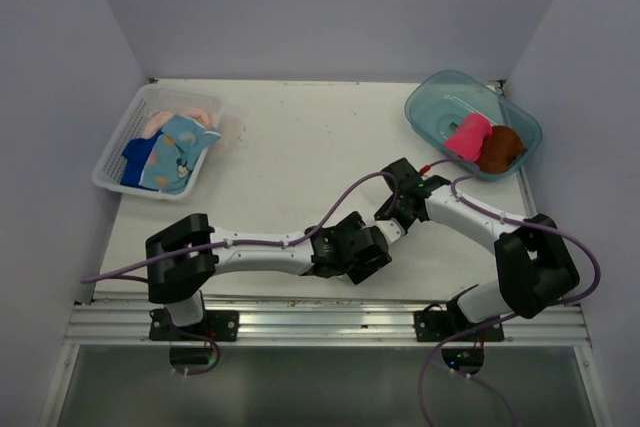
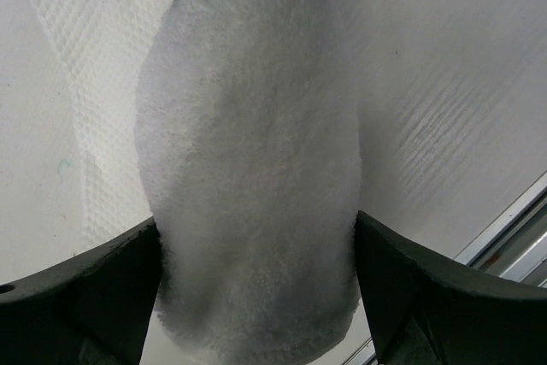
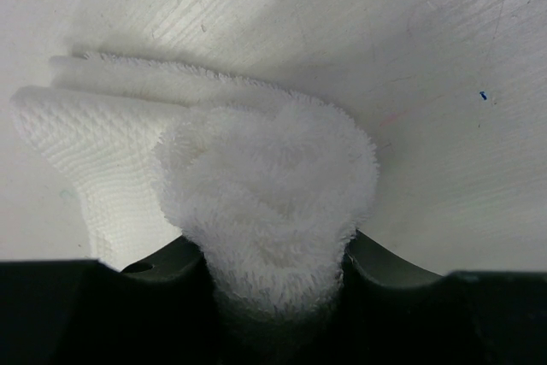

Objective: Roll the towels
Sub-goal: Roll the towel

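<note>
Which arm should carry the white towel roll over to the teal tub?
Probably right. The right gripper pinches the white towel roll by its end, and that arm sits nearer the teal tub. The left gripper just flanks its other end.

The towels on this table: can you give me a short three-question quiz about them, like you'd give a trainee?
1. True or false: the teal tub holds a pink towel and a brown towel.
2. What pinches the rolled end of the white towel? A the right gripper; B a human hand; C a clothes peg.
3. Fill in: the printed light blue towel lies in the white lattice ____ at the far left.

Key: 1 true. 2 A. 3 basket.
</note>
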Tool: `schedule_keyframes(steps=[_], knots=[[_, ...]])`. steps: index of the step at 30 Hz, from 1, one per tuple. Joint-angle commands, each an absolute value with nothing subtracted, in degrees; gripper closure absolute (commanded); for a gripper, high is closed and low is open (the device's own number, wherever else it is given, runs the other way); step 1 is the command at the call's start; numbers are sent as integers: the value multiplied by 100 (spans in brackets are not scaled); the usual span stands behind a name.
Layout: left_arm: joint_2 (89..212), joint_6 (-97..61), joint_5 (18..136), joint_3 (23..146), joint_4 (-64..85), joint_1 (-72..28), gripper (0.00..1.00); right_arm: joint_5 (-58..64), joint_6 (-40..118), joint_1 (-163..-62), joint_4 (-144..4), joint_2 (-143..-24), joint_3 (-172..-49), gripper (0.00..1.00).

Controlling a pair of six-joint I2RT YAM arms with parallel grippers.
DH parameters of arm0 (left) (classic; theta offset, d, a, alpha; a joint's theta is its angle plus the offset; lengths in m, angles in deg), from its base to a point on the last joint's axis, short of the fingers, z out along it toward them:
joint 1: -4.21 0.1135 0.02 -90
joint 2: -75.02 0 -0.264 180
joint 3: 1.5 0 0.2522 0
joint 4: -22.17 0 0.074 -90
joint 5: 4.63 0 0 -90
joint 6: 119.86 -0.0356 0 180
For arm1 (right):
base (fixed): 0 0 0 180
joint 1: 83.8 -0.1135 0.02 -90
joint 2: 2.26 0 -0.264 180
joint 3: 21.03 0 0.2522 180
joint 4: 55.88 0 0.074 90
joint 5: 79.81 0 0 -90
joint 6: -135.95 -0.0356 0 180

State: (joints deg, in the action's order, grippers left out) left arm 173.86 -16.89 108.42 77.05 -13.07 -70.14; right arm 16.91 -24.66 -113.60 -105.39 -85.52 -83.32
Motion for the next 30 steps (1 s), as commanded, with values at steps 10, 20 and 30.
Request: schedule_keyframes(steps=[10, 20, 30], knots=[[17680, -1386, 11210, 7729, -1277, -7120, 36, 1468, -2515, -11342, -10611, -8549, -8567, 93], [16678, -903, 7415, 6879, -330, -5628, 39, 1432, -2279, -11342, -9988, -7890, -8164, 25], [16976, 89, 5094, 6078, 1040, -4625, 39, 1152, -2128, -11350, -9162, -6617, -7189, 7]])
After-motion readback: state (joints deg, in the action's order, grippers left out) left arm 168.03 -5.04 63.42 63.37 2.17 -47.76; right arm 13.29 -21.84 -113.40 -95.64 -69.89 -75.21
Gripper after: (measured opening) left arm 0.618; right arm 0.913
